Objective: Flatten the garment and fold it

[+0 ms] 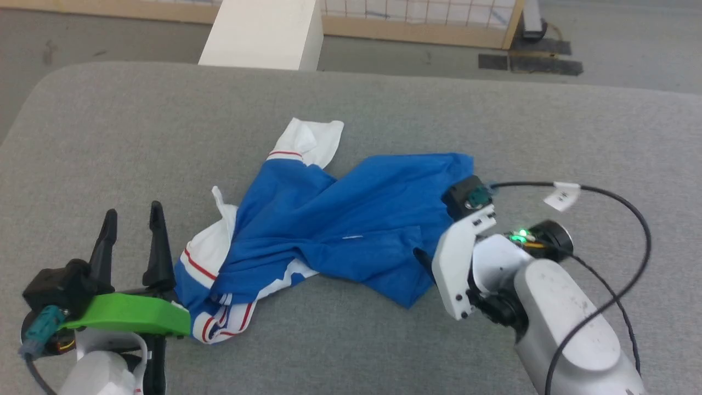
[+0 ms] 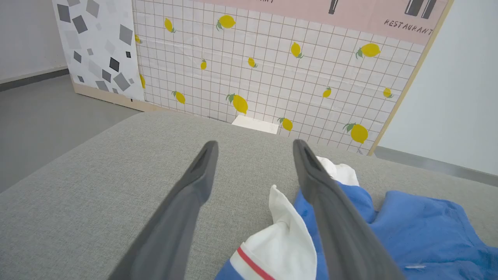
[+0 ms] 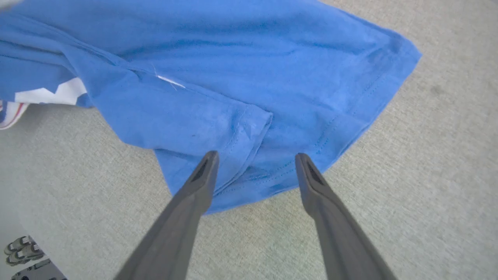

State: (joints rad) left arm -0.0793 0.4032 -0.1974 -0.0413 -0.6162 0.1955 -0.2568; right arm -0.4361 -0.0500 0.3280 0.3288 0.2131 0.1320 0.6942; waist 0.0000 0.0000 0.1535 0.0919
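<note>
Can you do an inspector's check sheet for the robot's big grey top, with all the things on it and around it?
Surface: grey woven top, with a rounded corner.
Job's things: garment crumpled, not flat or folded; blue body bunched, white sleeves twisted.
Clutter: nothing seen.
Grippers: left gripper open, beside a white sleeve, holding nothing; right gripper open over the blue hem, holding nothing.
Cables: black cable with a white tag loops off the right arm, beside the garment.
Surroundings: lemon-print panel, white block, grey floor.
</note>
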